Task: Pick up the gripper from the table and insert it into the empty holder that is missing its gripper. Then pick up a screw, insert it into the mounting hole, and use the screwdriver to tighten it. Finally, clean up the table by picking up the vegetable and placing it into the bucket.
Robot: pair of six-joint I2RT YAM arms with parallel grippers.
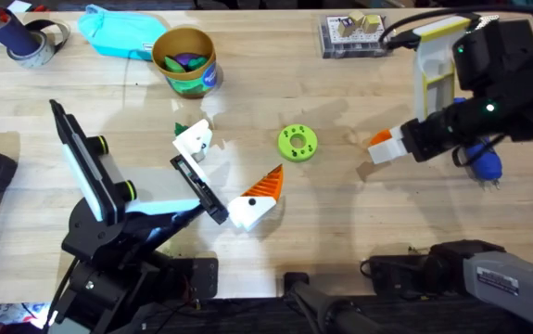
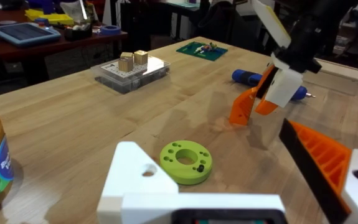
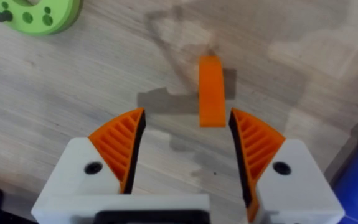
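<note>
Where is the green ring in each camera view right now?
Overhead: the green ring lies mid-table, between the bucket and the right gripper.
Left wrist: the ring is close in the foreground, nearer than the right gripper.
Right wrist: the ring is cut by the frame edge, beyond the open right gripper.
Shared landmark: the right gripper.

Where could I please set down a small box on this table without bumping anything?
The bare wood between the green disc and the clear parts box is free. It is crowded around the left gripper and yellow bucket, and near the right gripper.
</note>
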